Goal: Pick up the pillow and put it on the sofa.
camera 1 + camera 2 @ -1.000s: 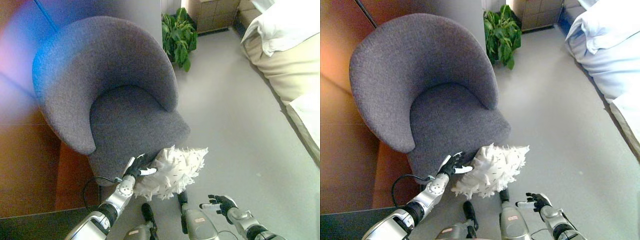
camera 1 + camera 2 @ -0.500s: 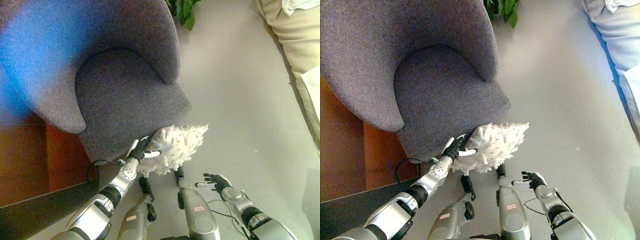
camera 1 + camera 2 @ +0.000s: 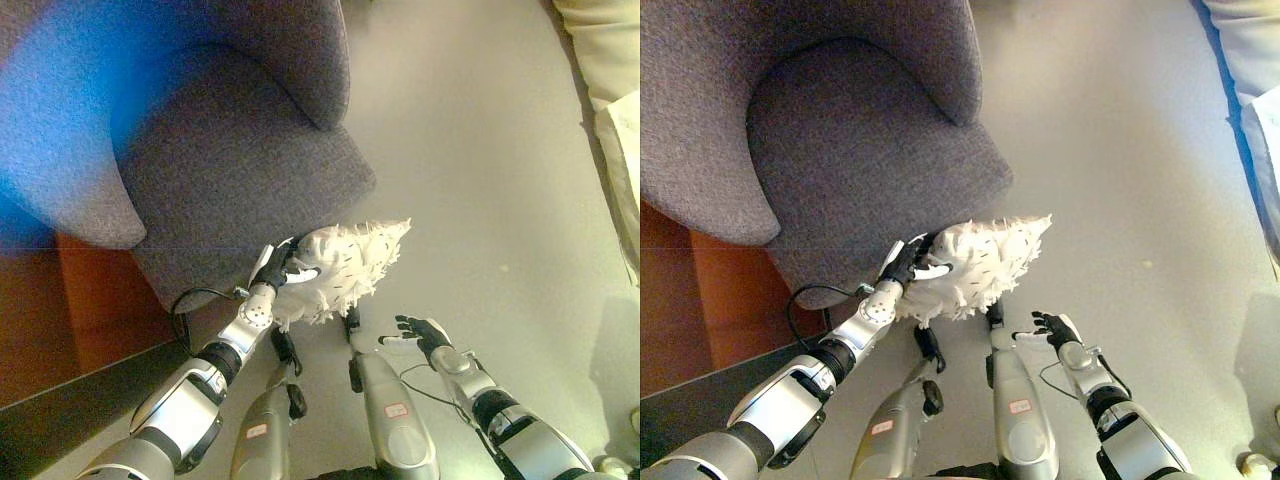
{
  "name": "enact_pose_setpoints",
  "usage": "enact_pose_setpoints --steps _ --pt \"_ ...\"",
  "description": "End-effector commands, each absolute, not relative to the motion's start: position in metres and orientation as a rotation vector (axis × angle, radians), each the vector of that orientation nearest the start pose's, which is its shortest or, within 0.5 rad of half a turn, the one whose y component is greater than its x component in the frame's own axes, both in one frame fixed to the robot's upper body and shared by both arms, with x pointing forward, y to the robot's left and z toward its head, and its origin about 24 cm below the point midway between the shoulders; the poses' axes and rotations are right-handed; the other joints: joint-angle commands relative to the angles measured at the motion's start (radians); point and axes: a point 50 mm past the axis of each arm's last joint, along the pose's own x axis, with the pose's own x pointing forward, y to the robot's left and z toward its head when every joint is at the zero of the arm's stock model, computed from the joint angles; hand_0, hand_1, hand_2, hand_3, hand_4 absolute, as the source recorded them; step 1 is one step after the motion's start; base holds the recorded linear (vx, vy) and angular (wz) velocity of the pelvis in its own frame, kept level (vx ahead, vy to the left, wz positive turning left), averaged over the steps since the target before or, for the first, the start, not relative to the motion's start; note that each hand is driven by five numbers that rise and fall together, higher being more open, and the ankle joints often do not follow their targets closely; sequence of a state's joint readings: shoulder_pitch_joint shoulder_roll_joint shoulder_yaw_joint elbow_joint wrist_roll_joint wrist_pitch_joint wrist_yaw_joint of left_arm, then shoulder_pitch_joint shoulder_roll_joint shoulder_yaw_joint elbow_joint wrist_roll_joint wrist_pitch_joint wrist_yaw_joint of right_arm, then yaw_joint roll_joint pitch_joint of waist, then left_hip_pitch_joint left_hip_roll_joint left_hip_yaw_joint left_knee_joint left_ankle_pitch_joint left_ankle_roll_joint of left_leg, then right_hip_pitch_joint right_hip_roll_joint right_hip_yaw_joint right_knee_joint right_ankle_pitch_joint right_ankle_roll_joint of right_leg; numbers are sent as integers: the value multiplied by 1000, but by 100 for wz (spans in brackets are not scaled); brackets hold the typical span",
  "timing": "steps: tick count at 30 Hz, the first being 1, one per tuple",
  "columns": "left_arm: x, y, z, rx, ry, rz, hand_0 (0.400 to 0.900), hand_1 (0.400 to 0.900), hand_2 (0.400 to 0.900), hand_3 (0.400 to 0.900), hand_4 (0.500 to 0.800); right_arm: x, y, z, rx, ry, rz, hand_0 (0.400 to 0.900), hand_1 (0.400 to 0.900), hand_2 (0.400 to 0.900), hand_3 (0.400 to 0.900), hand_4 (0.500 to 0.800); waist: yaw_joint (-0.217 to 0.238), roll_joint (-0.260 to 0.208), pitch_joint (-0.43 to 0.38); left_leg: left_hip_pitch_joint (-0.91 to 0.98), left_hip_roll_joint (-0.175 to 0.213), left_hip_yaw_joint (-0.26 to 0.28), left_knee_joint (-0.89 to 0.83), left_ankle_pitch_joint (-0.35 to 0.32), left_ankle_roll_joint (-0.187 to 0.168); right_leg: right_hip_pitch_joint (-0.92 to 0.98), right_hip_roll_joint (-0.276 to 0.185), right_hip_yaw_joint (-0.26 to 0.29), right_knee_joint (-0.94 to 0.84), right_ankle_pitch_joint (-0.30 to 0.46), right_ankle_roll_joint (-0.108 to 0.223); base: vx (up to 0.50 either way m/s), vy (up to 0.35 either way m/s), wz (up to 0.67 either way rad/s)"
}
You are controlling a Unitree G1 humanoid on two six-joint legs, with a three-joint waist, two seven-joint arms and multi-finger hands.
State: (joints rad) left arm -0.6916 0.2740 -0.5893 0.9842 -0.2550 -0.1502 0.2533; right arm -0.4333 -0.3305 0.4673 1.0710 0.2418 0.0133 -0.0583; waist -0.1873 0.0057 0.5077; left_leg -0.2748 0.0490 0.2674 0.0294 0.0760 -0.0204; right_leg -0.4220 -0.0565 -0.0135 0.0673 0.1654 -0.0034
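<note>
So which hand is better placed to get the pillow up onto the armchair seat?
Left. The left hand is open at the fluffy white pillow's edge, right by the front of the grey armchair. The right hand is open and empty, lower and farther from the seat.

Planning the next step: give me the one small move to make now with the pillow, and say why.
Probably lower the left hand a little further onto the pillow, to then close on it. The left hand is still open at its edge, and the pillow rests on the floor against the seat's front edge, not yet on the cushion. The right hand is open and holds nothing.
</note>
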Motion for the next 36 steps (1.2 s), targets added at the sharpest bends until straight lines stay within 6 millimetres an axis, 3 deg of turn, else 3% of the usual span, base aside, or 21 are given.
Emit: enact_pose_setpoints --steps 1,14,15,16,17,18,19,27,36 --pt "372 141 60 447 33 -46 900 900 900 900 800 285 -203 -60 -437 632 85 900 900 900 900 800 -5 -29 12 -90 63 -15 191 -97 -56 -56 -60 3 111 -95 109 0 0 0" --pt "383 142 82 453 -14 -21 900 900 900 900 800 301 -188 -41 -437 518 87 900 900 900 900 800 -17 -39 12 -200 71 -11 217 -81 -63 -164 -55 11 132 -78 108 0 0 0" --pt "385 142 85 454 -20 -17 857 857 857 857 774 302 -186 -39 -438 509 89 900 900 900 900 800 -19 -41 12 -210 73 -11 218 -79 -64 -174 -53 13 133 -76 108 0 0 0" --pt "386 142 87 454 -26 -13 639 639 639 639 644 304 -185 -38 -439 500 90 900 900 900 900 800 -20 -43 12 -222 74 -11 221 -77 -64 -184 -52 14 134 -75 107 0 0 0" --pt "386 142 89 456 -30 -10 596 596 596 596 618 305 -184 -36 -439 492 90 900 900 900 900 800 -22 -44 12 -229 74 -10 222 -76 -64 -192 -52 15 134 -72 107 0 0 0" --pt "387 143 91 459 -39 -5 445 445 445 445 527 305 -183 -35 -438 481 90 900 900 900 900 800 -23 -45 12 -241 75 -10 224 -75 -65 -204 -51 15 134 -67 108 -13 -30 -2" --pt "388 144 93 459 -47 -1 400 400 400 400 500 307 -182 -33 -437 474 91 900 900 900 900 800 -24 -47 12 -249 75 -10 224 -73 -65 -211 -50 16 132 -64 108 0 0 0" --pt "396 145 115 451 -96 28 400 400 400 400 500 312 -178 -22 -435 431 99 900 900 900 900 800 -42 -56 12 -304 76 -10 229 -65 -72 -269 -44 21 127 -42 108 -5 -7 -1" --pt "397 146 116 461 -109 32 400 400 400 400 500 308 -177 -26 -429 430 98 900 900 900 900 800 -43 -58 12 -320 77 -18 236 -67 -74 -282 -47 22 127 -38 108 0 0 0"
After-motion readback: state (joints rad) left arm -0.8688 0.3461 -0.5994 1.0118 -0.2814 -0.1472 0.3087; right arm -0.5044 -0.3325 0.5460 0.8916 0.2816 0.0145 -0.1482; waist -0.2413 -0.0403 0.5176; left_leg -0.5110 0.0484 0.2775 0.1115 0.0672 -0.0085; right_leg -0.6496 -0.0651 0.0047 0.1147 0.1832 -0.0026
